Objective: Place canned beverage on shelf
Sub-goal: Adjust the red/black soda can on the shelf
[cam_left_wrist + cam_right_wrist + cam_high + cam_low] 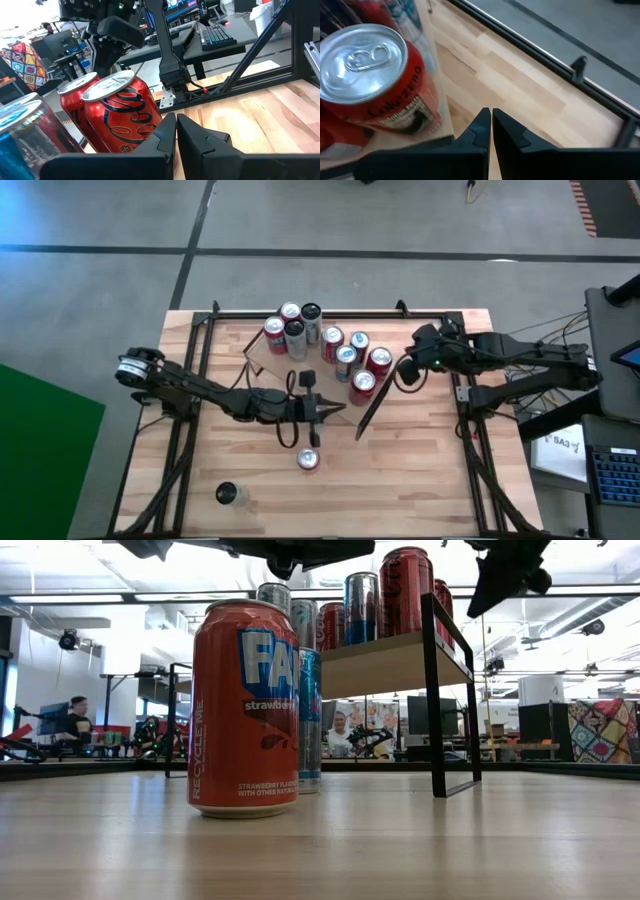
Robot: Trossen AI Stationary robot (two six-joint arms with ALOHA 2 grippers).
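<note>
Shelf (300, 358) crowded with cans (345, 352); bare tabletop (420, 470) around lone can (308, 460).

Light-wood shelf (300, 365) with black end frames, angled mid-table, carrying upright cans; orange can (308, 460) upright on tabletop in front.

The shelf (300, 365) stands on the table (420, 480), toward its far edge, and a group of cans (330, 345) stands on the shelf. In front of the shelf one can (308, 460) stands alone on the table, and another can (228, 495) stands further to the left of that one, near the front edge. The left gripper (328, 412) is above the front edge of the shelf, and the right gripper (405, 365) is just beside the shelf's right end.
</note>
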